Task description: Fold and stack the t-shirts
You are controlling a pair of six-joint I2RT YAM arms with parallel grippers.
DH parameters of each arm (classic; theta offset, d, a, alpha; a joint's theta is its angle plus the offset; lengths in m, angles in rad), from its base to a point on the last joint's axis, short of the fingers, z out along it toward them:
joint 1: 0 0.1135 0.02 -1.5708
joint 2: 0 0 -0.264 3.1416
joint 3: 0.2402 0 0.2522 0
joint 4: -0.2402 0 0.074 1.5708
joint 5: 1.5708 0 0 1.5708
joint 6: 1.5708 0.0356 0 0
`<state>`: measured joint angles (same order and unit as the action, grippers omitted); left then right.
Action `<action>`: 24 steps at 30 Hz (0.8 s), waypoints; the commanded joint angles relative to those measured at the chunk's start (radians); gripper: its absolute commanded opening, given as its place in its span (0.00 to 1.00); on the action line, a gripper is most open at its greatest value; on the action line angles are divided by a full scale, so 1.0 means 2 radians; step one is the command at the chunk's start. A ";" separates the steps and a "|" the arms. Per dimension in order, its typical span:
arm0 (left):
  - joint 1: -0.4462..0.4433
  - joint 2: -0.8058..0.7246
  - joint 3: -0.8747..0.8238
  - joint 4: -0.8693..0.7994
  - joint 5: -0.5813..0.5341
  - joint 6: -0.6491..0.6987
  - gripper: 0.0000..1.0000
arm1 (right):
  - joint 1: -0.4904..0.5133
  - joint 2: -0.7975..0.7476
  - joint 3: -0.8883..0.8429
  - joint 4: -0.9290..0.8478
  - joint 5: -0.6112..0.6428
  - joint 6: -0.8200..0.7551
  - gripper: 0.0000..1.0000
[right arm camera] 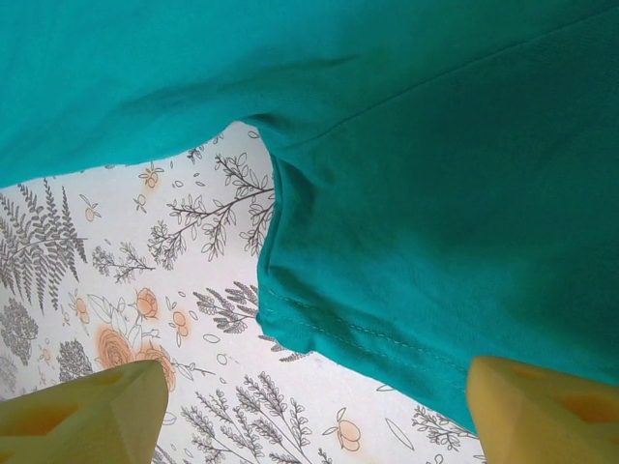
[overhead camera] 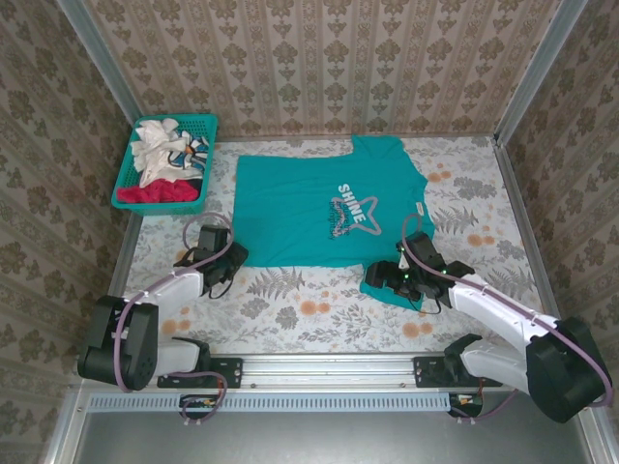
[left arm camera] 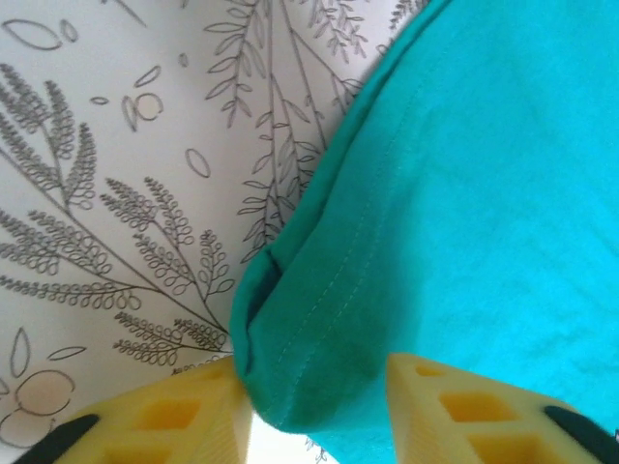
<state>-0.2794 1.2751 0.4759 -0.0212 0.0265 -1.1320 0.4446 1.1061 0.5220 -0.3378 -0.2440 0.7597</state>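
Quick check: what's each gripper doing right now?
Left gripper: jaws straddle the teal t-shirt at its hem corner; whether clamped cannot be told.
Right gripper: open, holding nothing; sleeve edge between the jaws.

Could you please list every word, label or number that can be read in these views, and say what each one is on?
"SHINE": white capitals on the chest of the teal t-shirt.
Smaller lettering across the star graphic beneath it: too small to read.
Small pale label at the shirt's edge: too small to read.
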 commanded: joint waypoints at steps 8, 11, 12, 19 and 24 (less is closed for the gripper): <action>0.005 0.009 0.006 -0.006 -0.007 -0.008 0.42 | -0.002 0.017 0.002 0.018 -0.016 -0.003 0.82; 0.005 0.018 0.004 -0.001 0.000 -0.018 0.43 | -0.002 0.019 0.005 0.015 -0.014 -0.008 0.82; 0.005 0.021 0.003 0.005 0.003 -0.021 0.43 | -0.002 0.020 0.005 0.016 -0.014 -0.009 0.82; 0.008 0.037 0.010 0.024 0.017 -0.017 0.22 | -0.003 0.022 0.007 0.016 -0.010 -0.009 0.82; 0.028 0.028 0.004 0.020 0.027 0.008 0.00 | -0.013 -0.009 0.017 -0.017 0.037 -0.022 0.81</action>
<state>-0.2470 1.3418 0.4778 0.0132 0.0612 -1.1492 0.4381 1.1316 0.5224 -0.3214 -0.2386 0.7471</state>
